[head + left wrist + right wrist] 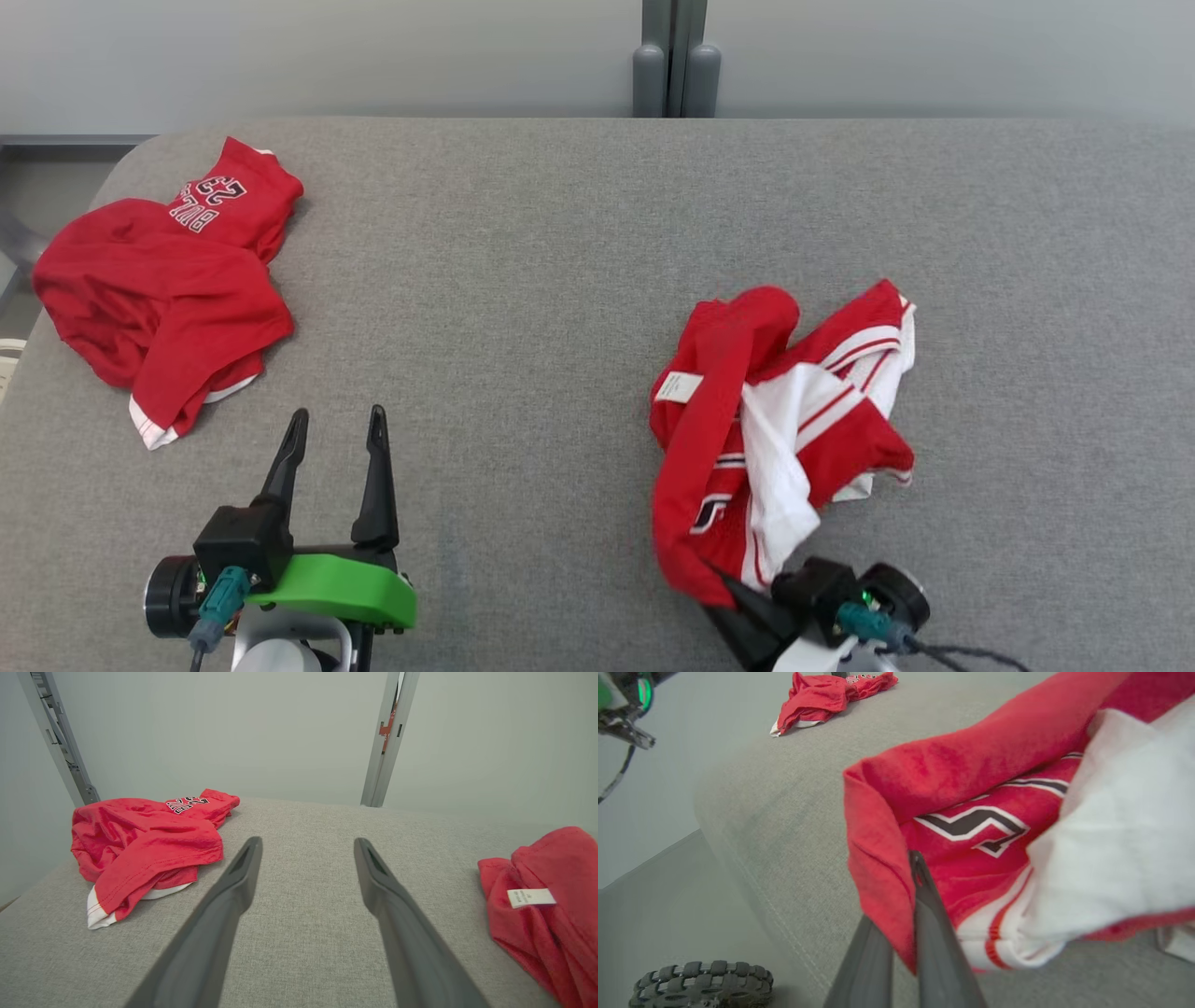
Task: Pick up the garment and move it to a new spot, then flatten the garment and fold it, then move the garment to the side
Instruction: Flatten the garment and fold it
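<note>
At the near right edge of the grey woven upholstered surface, the right gripper lies low, its two dark fingers pinched together on the near hem of the crumpled red-and-white jersey garment, with a red fold draped against one finger. The garment lies heaped right of centre, a white label showing on its soft knit. At the near left, the left gripper hovers over the upholstery, fingers spread wide, holding nothing. Farther off, by the far left corner, lies a rumpled red printed shirt.
</note>
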